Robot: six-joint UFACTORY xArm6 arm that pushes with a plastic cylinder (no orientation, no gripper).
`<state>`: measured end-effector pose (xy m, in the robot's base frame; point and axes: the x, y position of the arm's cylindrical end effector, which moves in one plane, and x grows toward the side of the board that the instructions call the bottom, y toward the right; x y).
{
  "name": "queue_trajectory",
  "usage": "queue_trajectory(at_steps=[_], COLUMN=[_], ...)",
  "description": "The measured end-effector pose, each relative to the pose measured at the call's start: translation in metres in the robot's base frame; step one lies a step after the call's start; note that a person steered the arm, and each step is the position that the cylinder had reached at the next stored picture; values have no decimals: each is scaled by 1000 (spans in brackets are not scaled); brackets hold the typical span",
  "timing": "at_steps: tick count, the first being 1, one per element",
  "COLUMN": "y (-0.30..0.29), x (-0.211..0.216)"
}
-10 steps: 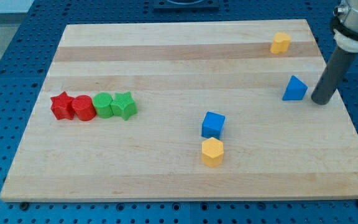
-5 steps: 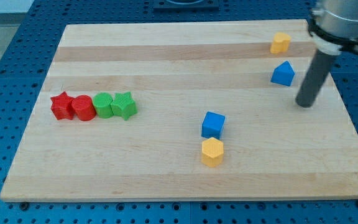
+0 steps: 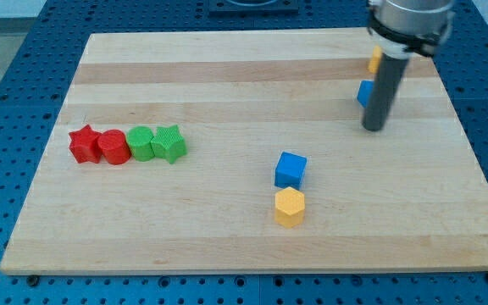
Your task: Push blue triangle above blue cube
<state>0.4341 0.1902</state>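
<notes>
The blue triangle (image 3: 364, 92) sits at the view's upper right, mostly hidden behind my rod. My tip (image 3: 373, 128) rests on the board just below and right of it. The blue cube (image 3: 291, 169) stands near the middle, down and to the left of my tip, with a yellow hexagonal block (image 3: 289, 207) touching its lower side.
A yellow block (image 3: 374, 59) lies near the view's top right, partly hidden by the rod. A row of a red star (image 3: 83, 143), a red cylinder (image 3: 113, 146), a green cylinder (image 3: 141, 142) and a green star (image 3: 170, 142) sits at the view's left on the wooden board (image 3: 227, 76).
My tip has moved to the view's left and slightly up. The blue triangle has slid up and to the left, ahead of the rod, and is now half hidden behind it.
</notes>
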Motion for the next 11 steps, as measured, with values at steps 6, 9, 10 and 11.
queue_trajectory(at_steps=[6,9,10,11], y=[-66,3,2,-5], x=[-48,-33,-79,-80])
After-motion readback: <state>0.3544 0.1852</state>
